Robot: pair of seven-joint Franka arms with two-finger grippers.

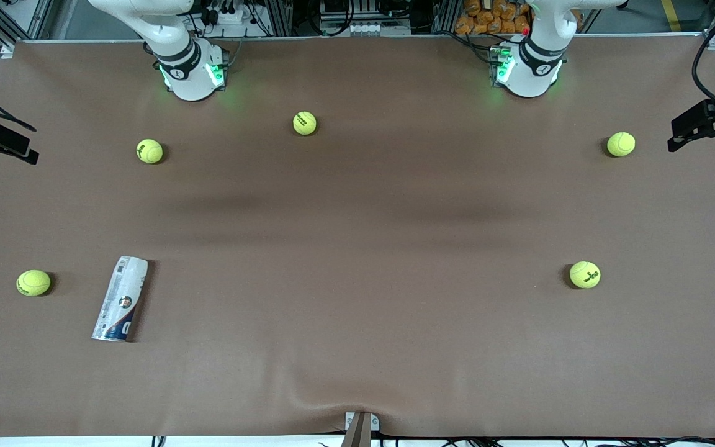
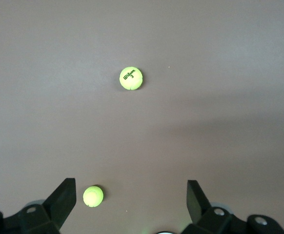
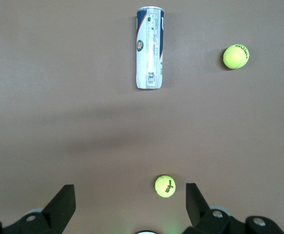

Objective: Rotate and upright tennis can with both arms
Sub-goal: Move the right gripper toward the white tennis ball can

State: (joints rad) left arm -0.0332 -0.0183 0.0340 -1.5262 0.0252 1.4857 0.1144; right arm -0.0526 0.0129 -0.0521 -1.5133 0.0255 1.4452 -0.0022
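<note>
The tennis can (image 1: pixel 120 299) lies on its side on the brown table, toward the right arm's end and near the front camera. It also shows in the right wrist view (image 3: pixel 149 47), well away from the gripper. My right gripper (image 3: pixel 130 197) is open and empty, high over the table. My left gripper (image 2: pixel 131 195) is open and empty, high over the left arm's end of the table. In the front view only the lower parts of the right arm (image 1: pixel 190 68) and the left arm (image 1: pixel 531 68) show, and both grippers at the picture's edges.
Several yellow-green tennis balls lie scattered on the table: one (image 1: pixel 33 282) beside the can, one (image 1: pixel 149 151) and one (image 1: pixel 305 123) near the right arm's base, and one (image 1: pixel 620 144) and one (image 1: pixel 584 274) at the left arm's end. My black grippers hang over the table's ends.
</note>
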